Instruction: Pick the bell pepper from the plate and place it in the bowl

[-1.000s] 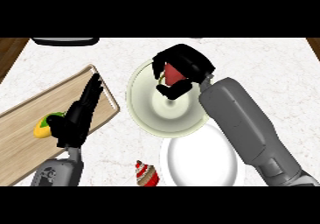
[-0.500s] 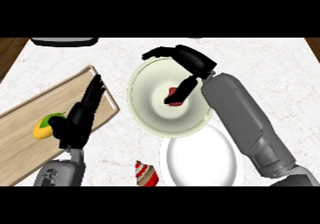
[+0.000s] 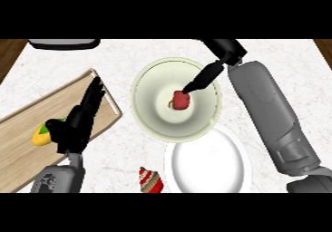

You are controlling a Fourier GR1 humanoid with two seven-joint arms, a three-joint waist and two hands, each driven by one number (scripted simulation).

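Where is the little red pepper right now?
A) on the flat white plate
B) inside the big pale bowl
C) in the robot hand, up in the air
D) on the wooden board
B: the small red bell pepper lies in the middle of the large pale green round bowl, just below the right robot hand's fingertips.

A single view looks steeply down from the robot's head onto the counter top (image 3: pixel 129 54), facing away from the robot's body, so both forearms enter from the lower edge. It sits close enough that the pale bowl (image 3: pixel 152 81) fills the upper middle, the white plate (image 3: pixel 209 167) the lower middle, and the wooden cutting board (image 3: pixel 21 136) runs off the left edge. Dark wood shows at the top corners beyond the counter. No second view shares the scene.
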